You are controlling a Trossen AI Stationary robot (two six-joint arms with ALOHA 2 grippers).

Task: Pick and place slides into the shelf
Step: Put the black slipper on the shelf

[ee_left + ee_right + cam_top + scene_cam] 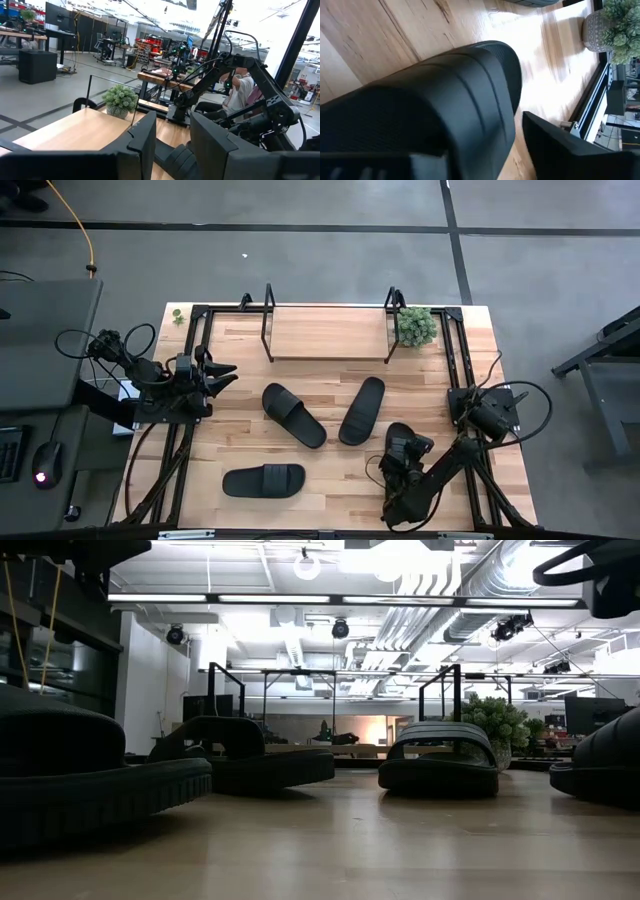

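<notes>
Right gripper (402, 448) is down low at the near right of the table (330, 490), sitting right over the fourth slide (445, 110). In the right wrist view that sandal's black strap band fills the space at the fingers, with one dark finger (560, 150) standing just beside its edge. The jaws straddle the band, but whether they have actually clamped on it I cannot tell from here. From above, only the toe end of this slide peeks out at the gripper.

Moving outward: just to the left of the gripper lies a second slide (362, 410), angled with its far end tipped toward the shelf. Left of that, a third slide (293, 415) lies on a slant the other way, their near ends close but apart. Nearer the front edge and further left, one more slide (263, 480) lies crosswise, well apart from the others.

The shelf (330, 335) stands at the far edge of the table, centre, its light wooden board bare between the black tube end frames. A small potted plant (416, 326) sits just beside the shelf's right frame.

Over on the left side, the left gripper (222, 375) hangs above the table edge, pointing right toward the middle. Its fingers (145, 137) are parted with a gap between them and nothing in it.
</notes>
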